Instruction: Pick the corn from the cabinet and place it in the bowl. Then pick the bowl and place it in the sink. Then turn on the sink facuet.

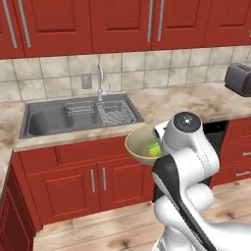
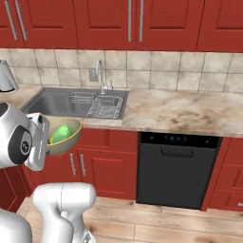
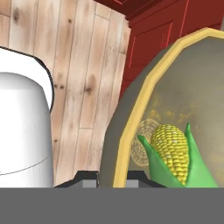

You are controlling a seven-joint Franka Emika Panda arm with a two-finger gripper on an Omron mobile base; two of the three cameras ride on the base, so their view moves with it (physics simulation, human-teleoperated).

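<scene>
Corn (image 3: pixel 175 153), one ear, lies in one bowl (image 3: pixel 131 131) pinched by the closed gripper (image 3: pixel 113 175).

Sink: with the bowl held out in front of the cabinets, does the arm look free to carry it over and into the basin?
Probably yes: the bowl hangs near the counter edge, beside the sink, whose left half looks bare.

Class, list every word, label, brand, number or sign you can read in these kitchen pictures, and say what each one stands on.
None can be read.
The dishwasher has a row of faint bluish marks along its top panel: too small and blurred to read.
The toaster, bowl and red cabinets bear no text.
</scene>
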